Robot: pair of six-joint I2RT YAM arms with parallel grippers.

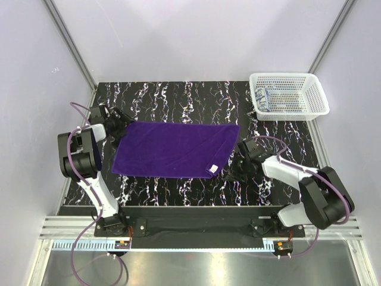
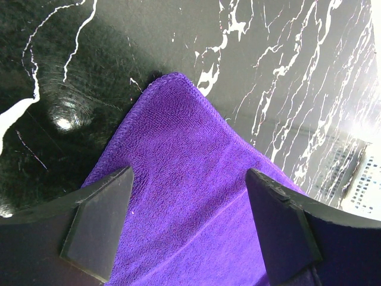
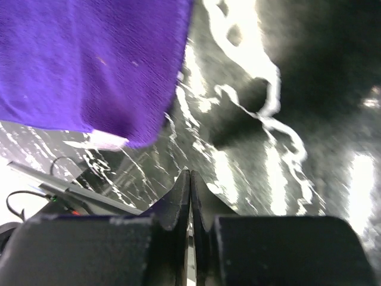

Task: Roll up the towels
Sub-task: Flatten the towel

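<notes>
The purple towel (image 1: 175, 149) lies spread flat on the black marbled table. My left gripper (image 1: 122, 126) is open at its far left corner, and in the left wrist view its two fingers (image 2: 101, 220) stand wide apart over the cloth (image 2: 190, 149), holding nothing. My right gripper (image 1: 234, 164) is shut and empty just off the towel's right edge. In the right wrist view its fingertips (image 3: 189, 174) are pressed together over bare table, below the towel's near right corner (image 3: 89, 59) with its white label (image 3: 107, 141). The patterned towel (image 1: 265, 98) lies in the basket.
A white mesh basket (image 1: 297, 76) stands at the far right corner of the table. Pale walls and metal frame posts enclose the back and sides. The arm bases sit on a rail along the near edge.
</notes>
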